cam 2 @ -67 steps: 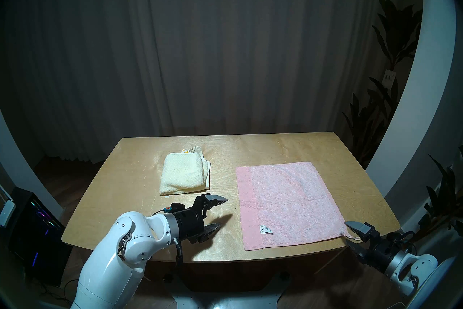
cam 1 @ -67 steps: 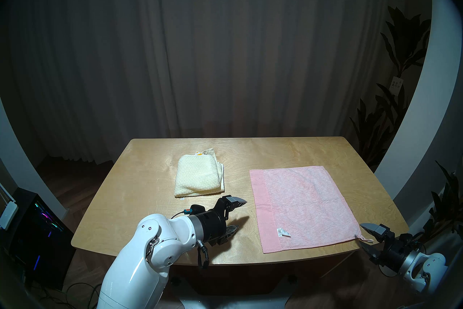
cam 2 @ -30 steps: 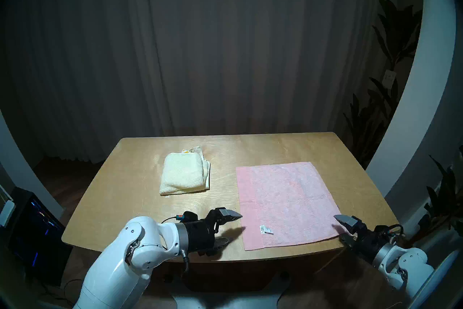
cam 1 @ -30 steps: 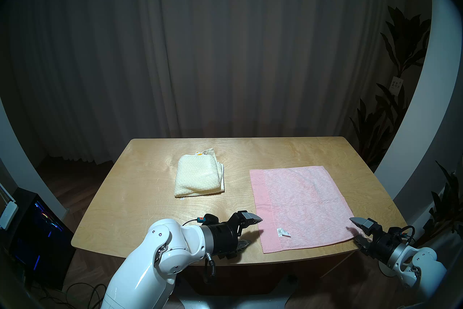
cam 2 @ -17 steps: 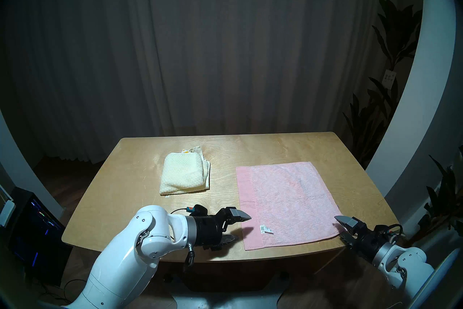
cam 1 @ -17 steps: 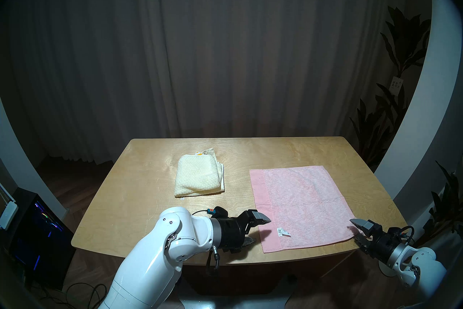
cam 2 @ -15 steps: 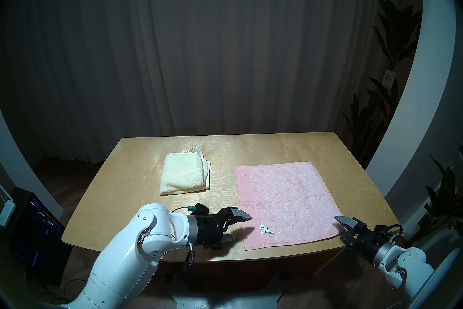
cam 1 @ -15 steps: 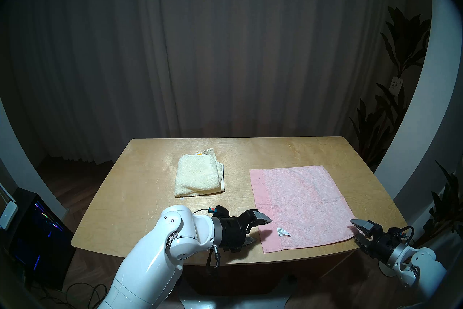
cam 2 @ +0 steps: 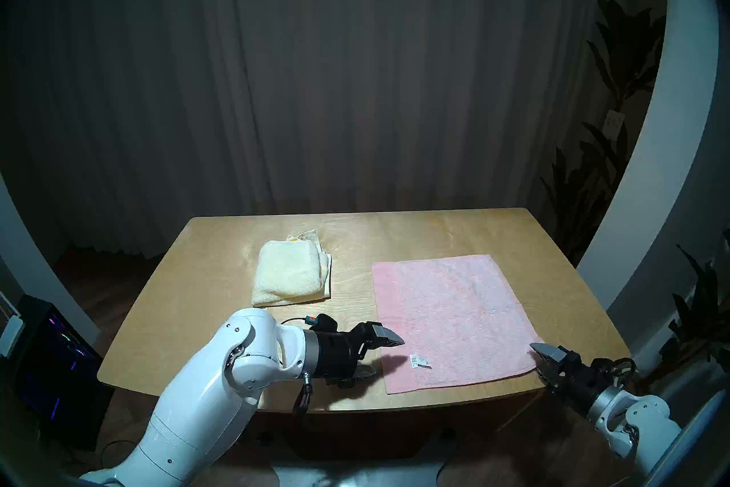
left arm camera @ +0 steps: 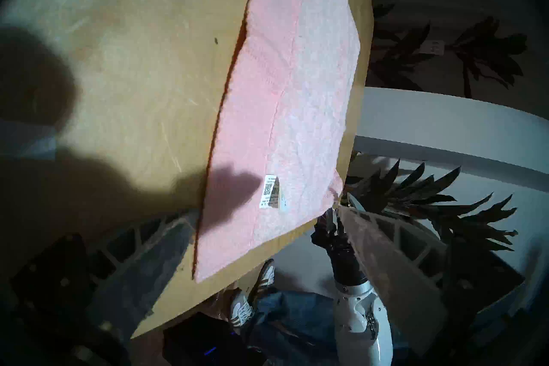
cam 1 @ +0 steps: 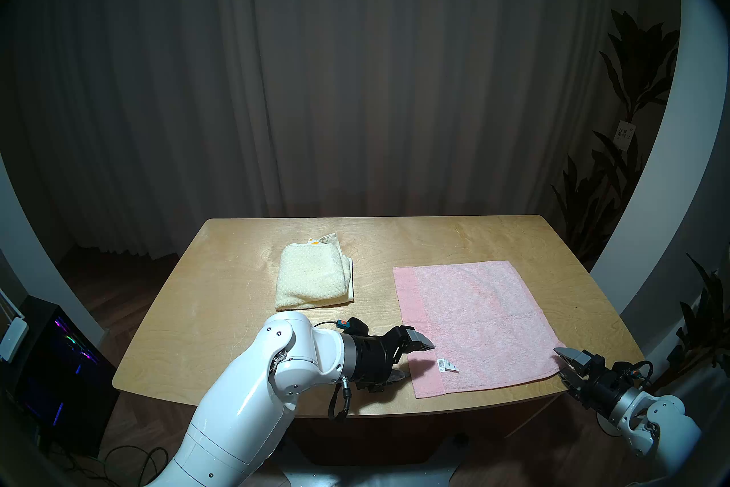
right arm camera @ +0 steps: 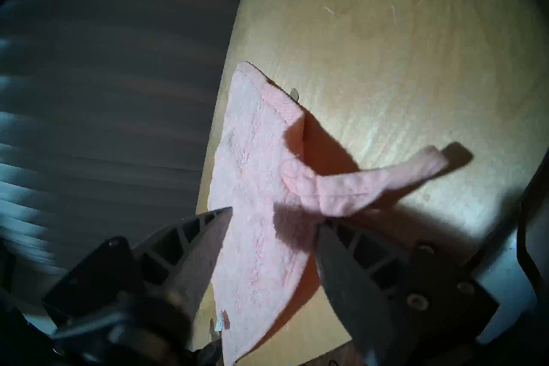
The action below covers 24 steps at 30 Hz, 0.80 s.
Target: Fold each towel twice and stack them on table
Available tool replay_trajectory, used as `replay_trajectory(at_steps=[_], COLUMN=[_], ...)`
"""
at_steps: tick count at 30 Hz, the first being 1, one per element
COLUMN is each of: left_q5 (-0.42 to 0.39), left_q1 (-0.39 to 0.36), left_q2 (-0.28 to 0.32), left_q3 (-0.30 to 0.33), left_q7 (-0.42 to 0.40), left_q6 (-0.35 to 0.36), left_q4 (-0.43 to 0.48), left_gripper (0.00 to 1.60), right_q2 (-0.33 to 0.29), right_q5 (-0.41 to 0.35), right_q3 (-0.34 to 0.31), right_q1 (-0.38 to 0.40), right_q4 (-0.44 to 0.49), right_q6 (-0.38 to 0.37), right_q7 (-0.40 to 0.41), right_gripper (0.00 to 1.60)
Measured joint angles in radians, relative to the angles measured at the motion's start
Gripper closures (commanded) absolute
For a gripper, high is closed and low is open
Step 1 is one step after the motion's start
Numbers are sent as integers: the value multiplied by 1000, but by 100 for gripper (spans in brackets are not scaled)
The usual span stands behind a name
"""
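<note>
The flat pink terry towel lies spread on the light plywood table's right half, its near-left corner between the spread fingers of the left gripper, its near-right corner straddled by the half-closed right gripper, nothing gripped yet.

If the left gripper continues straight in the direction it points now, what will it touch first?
Most likely the pink towel: the left gripper, jaws open, points right and slightly down at its near left edge by the white label. Depth is uncertain.
</note>
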<state>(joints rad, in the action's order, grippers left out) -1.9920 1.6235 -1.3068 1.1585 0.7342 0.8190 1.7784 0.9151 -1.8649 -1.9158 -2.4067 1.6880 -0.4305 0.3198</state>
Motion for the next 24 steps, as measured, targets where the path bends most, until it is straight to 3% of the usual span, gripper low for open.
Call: replay_trajectory(at_steps=[13,14,16,18,21,24], left_q5=[-22,-23,-25,-25,-25,-25], left_q1=[-29,-30,-32,-33,-32,-32], left_q2=[-16,-17,-20,-20,-20,-20], left_q3=[-10,-10,-11,-13,-13,-10], left_q7=[-19,-21,-24,-25,-24,-24], left_q6=[31,32,34,35,36,37], left_q4=[-49,-52,-58,-66,-70,-69], left_gripper=[4,31,40,88,95,103], right_q2=[5,5,5,4,3,2], right_q5=[-3,-4,-5,-7,-9,-10], right_q3=[1,1,1,1,0,0], right_q1=[7,8,9,10,10,11], right_q4=[-8,-8,-9,-9,-10,-10], right_q6=[-5,-6,-8,-10,-12,-14], right_q7=[4,3,2,1,0,-5], right_gripper=[0,0,0,0,0,25])
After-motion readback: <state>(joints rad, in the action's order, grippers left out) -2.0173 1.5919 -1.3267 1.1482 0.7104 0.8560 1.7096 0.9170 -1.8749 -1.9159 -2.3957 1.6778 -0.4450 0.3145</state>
